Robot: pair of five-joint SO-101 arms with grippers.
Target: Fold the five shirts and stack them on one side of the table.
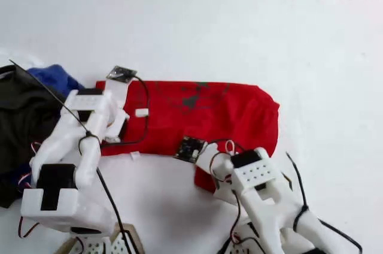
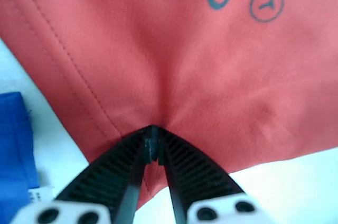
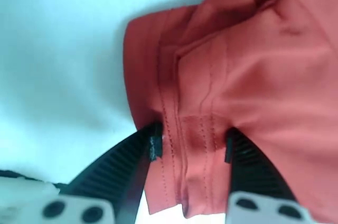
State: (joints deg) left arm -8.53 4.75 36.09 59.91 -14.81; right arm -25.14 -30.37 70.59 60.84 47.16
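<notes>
A red shirt [image 1: 197,113] with a dark print lies spread across the middle of the white table [image 1: 239,32]. At the shirt's left end, my left gripper [image 1: 122,123] is shut, and in the left wrist view its tips [image 2: 153,147] pinch a tuck of the red cloth [image 2: 200,76]. My right gripper [image 1: 209,173] sits at the shirt's near right corner. In the right wrist view it stands open [image 3: 191,147], its fingers either side of a stitched hem of the red shirt [image 3: 253,76].
A heap of other shirts lies at the table's left edge, one blue [image 1: 51,77] and one black [image 1: 21,110]. Blue cloth [image 2: 13,145] also shows beside the left gripper. Bare tabletop stretches behind and to the right of the red shirt.
</notes>
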